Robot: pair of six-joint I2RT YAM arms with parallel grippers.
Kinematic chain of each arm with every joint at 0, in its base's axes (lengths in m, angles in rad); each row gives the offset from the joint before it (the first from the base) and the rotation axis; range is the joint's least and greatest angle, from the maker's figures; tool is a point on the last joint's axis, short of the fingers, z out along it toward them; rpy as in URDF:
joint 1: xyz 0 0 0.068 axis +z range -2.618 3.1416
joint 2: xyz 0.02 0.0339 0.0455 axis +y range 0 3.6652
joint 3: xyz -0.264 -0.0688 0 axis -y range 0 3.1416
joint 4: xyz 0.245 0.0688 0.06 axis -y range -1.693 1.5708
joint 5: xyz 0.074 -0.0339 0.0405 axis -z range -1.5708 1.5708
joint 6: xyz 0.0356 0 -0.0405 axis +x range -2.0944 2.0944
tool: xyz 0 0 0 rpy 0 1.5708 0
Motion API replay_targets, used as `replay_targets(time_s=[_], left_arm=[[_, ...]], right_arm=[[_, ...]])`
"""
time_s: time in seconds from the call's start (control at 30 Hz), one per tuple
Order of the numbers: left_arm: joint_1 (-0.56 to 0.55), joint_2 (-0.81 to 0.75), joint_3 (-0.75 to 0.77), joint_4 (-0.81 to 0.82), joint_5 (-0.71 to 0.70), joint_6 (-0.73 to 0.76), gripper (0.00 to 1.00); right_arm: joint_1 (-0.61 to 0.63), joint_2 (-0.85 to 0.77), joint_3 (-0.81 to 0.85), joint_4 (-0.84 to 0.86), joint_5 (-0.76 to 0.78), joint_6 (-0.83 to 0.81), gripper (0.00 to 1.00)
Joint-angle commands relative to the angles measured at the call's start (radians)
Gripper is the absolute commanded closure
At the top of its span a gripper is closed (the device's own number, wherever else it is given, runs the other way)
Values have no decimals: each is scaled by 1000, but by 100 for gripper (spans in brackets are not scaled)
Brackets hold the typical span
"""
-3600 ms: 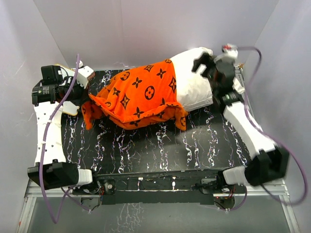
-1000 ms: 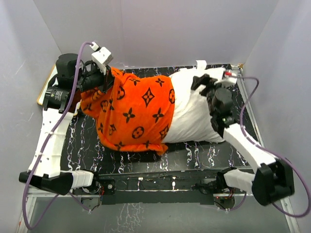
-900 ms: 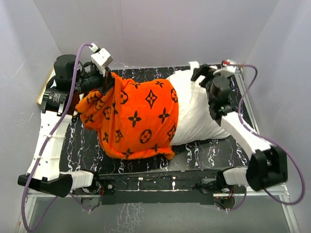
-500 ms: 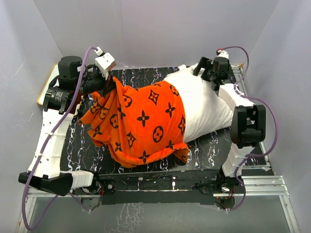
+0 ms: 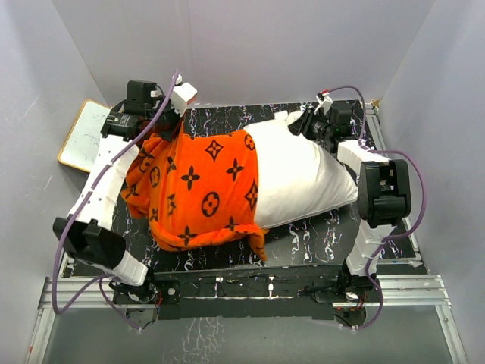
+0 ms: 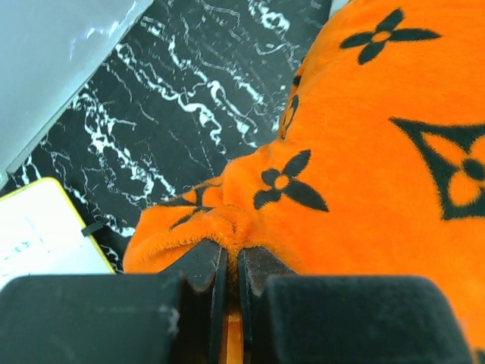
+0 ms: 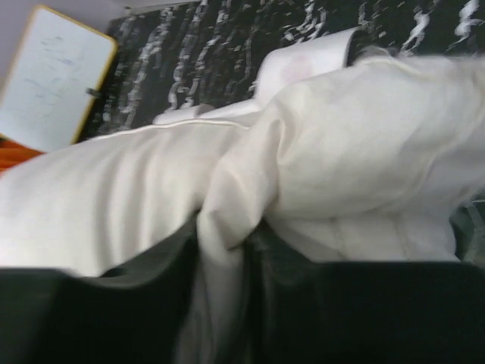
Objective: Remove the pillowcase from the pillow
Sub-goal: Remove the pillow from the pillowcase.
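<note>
Eyes on the orange pillowcase (image 5: 197,186), sprawled across the left half of the table (image 5: 318,235) and covering only the left part of the pillow (image 5: 299,174). Beyond the orange edge, nothing but bare white cushion, plump, running out toward the far right corner.

Up to the pillowcase's far left corner: pinched tight in the left end effector (image 5: 168,125), fingers (image 6: 201,265) all but touching, with a tuft of black-flowered plush nipped between them. Draped down from that grip toward the near edge, rumpled along the bottom hem.

Across to the far right tip of the pillow: caught by the right end effector (image 5: 305,125), clamped onto a raised fold of white fabric, dark fingers (image 7: 174,258) pressed against either side of it.

Underneath it all, black marbled table with white veining.

Off at the far left, lying flat by the wall, a white board (image 5: 83,136) with a tan frame, close beside the pillowcase's left edge with a strip of dark table between.
</note>
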Motion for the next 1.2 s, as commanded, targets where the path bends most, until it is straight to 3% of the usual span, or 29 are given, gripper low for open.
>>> replay_targets(time_s=[0.0,0.17,0.27,0.33,0.4,0.5,0.73,0.87,1.03,1.17], left_arm=[[-7,40,107,124,-42,16,100],[-7,131,342,96,-71,50,100],[-7,177,507,108,-122,98,100],[-6,185,544,144,-156,123,100],[-7,169,530,170,-187,134,100],[-6,87,410,168,-221,157,100],[42,-217,-141,267,-348,274,100],[175,-315,-287,235,-306,273,100],[331,-430,-436,213,-261,329,100],[431,-490,-531,222,-234,393,100]], right_arm=[[54,-20,-14,34,-219,112,91],[41,-139,-50,250,24,119,92],[43,-281,-178,567,204,48,92],[44,-336,-237,737,312,3,92],[43,-368,-248,781,381,-60,92],[43,-419,-293,776,473,-123,92],[41,-585,-555,712,847,-139,92],[27,-698,-729,685,1004,-83,92],[6,-824,-886,590,1087,-32,92],[-37,-915,-978,456,1123,98,92]])
